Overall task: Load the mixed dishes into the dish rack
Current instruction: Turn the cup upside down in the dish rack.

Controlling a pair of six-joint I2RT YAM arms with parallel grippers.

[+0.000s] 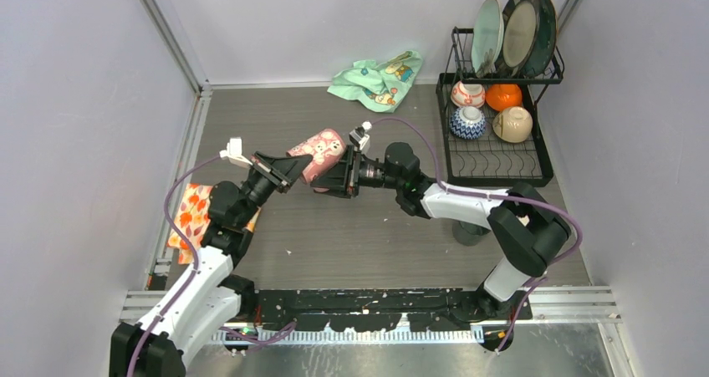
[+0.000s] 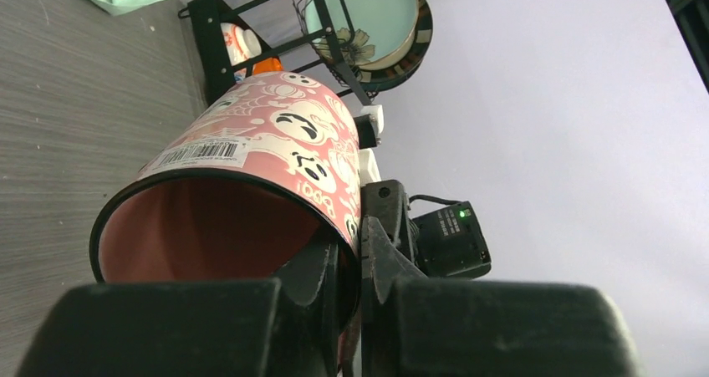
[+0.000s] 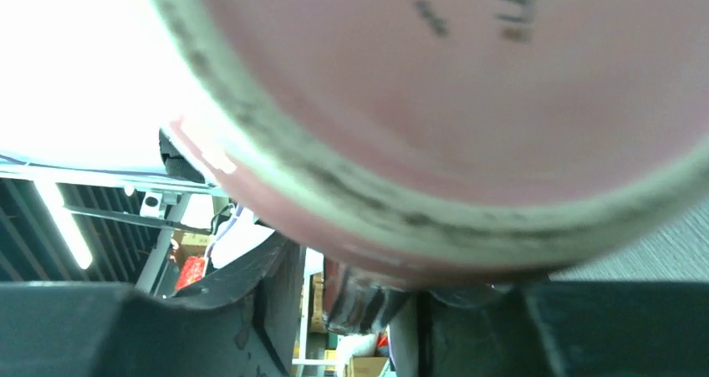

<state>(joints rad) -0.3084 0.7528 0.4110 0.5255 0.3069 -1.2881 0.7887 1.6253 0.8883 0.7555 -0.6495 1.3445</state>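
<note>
Your left gripper is pinched on the rim of the pink cup, one finger inside the mouth and the other outside. The cup lies on its side, held up between the two arms over the middle of the table. The right gripper sits against the cup's base end, but you can't tell from these views whether it clamps the cup or stands loose. The dish rack is at the far right, well apart from the cup, with three plates standing in the upper shelf and bowls in the lower basket.
</note>
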